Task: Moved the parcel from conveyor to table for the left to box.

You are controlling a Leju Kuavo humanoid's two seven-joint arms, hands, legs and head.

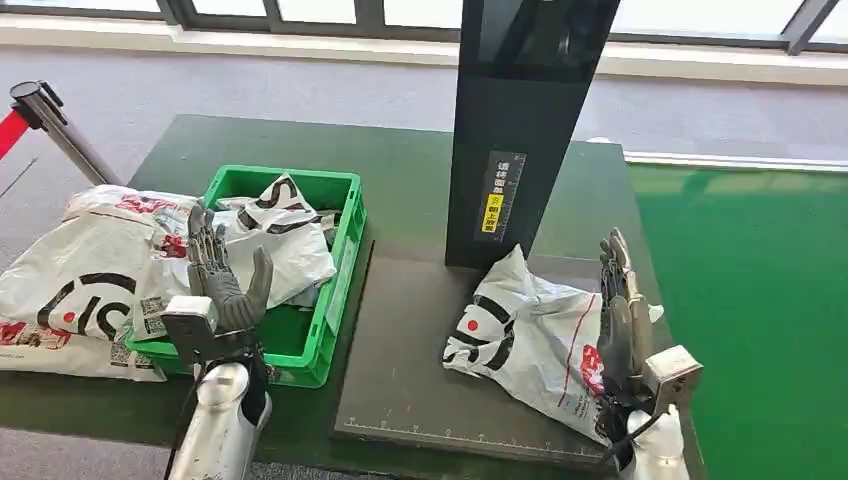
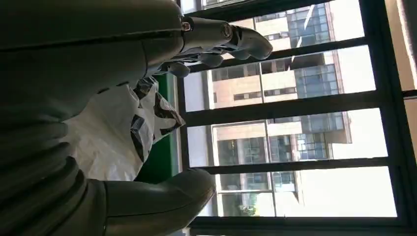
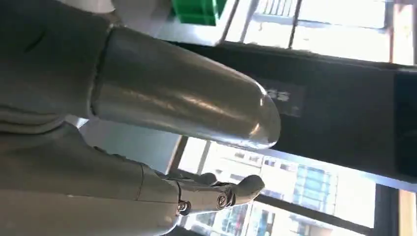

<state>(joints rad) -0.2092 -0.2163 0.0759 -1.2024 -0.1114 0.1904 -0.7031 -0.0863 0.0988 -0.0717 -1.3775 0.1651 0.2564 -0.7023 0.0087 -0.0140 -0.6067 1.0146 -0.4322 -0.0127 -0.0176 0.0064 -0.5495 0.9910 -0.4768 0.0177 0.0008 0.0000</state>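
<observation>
A white parcel bag with black and red print lies on the dark mat at the foot of the black scanner column. My right hand stands upright at the bag's right edge, fingers straight, holding nothing; its thumb shows in the right wrist view. My left hand is raised over the front of the green box, fingers spread and holding nothing. Another white parcel lies inside the box and shows as the parcel in the left wrist view.
A large white bag lies on the table left of the box. A barrier post with red tape stands at the far left. The green conveyor surface runs along the right. Windows are behind.
</observation>
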